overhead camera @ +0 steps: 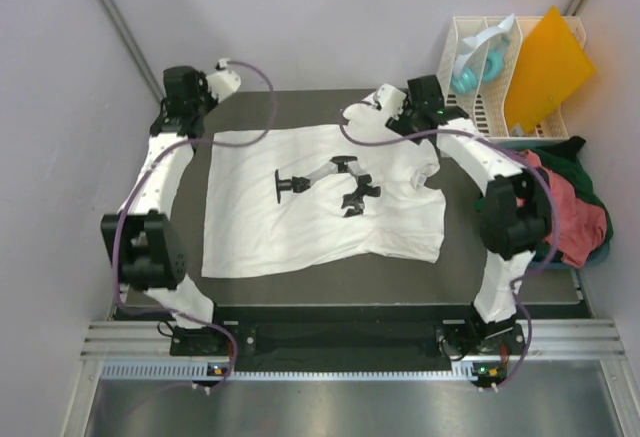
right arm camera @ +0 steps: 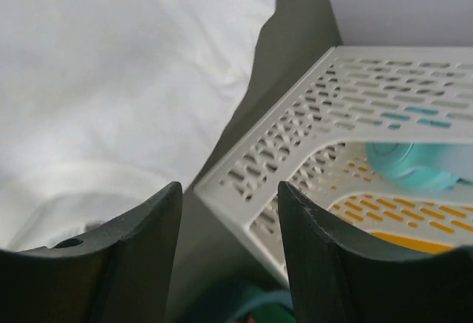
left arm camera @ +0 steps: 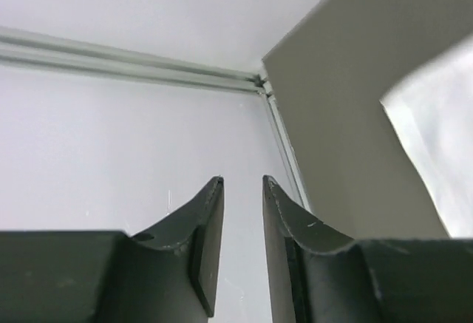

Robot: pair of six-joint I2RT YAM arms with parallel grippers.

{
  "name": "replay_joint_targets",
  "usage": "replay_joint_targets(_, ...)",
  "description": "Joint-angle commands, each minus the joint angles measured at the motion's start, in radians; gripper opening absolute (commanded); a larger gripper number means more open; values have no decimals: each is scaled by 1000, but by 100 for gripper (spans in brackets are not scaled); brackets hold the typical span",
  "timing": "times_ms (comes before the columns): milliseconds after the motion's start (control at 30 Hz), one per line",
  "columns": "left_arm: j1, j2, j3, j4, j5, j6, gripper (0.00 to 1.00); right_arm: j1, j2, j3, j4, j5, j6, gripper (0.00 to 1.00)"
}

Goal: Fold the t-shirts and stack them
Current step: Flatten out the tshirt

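Observation:
A large white t-shirt [overhead camera: 300, 227] lies spread flat on the dark table [overhead camera: 330, 277], with a rumpled sleeve at its right end. A dark and grey jointed shape [overhead camera: 325, 179] shows on its middle; I cannot tell if it is a print or an object. Salmon-red [overhead camera: 578, 215] and dark green [overhead camera: 575, 155] shirts lie heaped at the right edge. My left gripper [overhead camera: 226, 77] [left arm camera: 242, 182] is raised at the back left, narrowly open and empty. My right gripper [overhead camera: 385, 101] [right arm camera: 229, 186] is raised at the back right, open and empty. The white shirt also shows in the wrist views [left arm camera: 443, 131] [right arm camera: 111, 79].
A white slatted rack [overhead camera: 470, 107] [right arm camera: 295, 138] stands at the back right with a teal object [overhead camera: 468, 77] [right arm camera: 406, 164] and a stiff orange sheet [overhead camera: 545, 67] in it. Walls close in the left, back and right. Purple cables loop over the shirt's far edge.

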Motion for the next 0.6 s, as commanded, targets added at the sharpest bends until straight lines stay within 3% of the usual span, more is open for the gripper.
replay_joint_targets(0, -2, -261, -346, -289, 276, 265, 32, 6, -213, -218, -231, -117, -219, 56)
replay_joint_targets(100, -2, -436, -553, -377, 352, 377, 33, 8, -356, -417, -363, -189, -307, 56)
replay_joint_targets(267, -2, -633, -740, -585, 377, 578, 33, 2, -502, -510, -552, -327, -332, 57)
replay_joint_targets(400, -2, -681, -777, -716, 372, 635, 33, -23, -511, -527, -656, -406, -332, 57)
replay_joint_targets(567, -1, -670, -750, -834, 383, 658, 33, -122, -413, -481, -796, -543, -344, 54)
